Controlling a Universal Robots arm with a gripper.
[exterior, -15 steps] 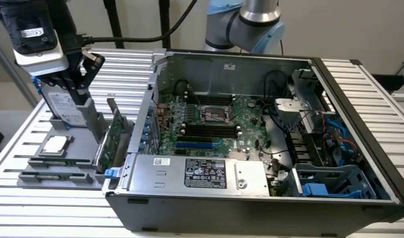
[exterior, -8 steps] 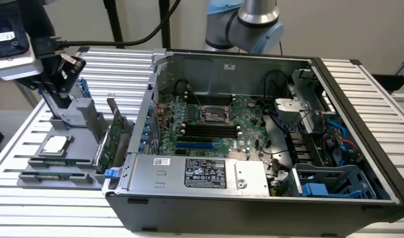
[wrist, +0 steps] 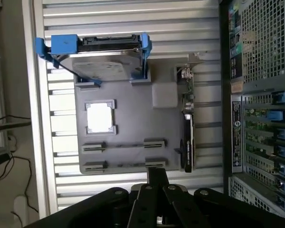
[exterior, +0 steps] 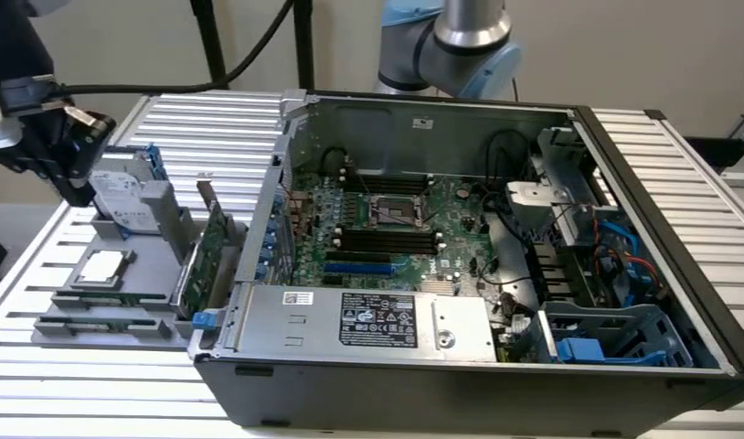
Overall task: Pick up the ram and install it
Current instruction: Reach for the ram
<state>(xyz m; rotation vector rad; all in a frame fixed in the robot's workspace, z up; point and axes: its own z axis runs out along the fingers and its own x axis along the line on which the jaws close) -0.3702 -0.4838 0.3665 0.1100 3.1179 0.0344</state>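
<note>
— Where to look for the ram (exterior: 104, 299)?
— Lower left of the exterior frame: standing on edge as a thin strip in the holders of the gray tray (exterior: 153, 251), left of the open computer case (exterior: 470, 384).
— And the gripper (wrist: 157, 174)?
— Upper left of the exterior frame, above the tray, well apart from the ram. Closed at the jaws, gripping nothing.
— Anything else on the tray?
— A hard drive (exterior: 116, 197) in a blue bracket, a square chip (exterior: 101, 267), and an upright green expansion card (exterior: 201, 261) beside the case.
</note>
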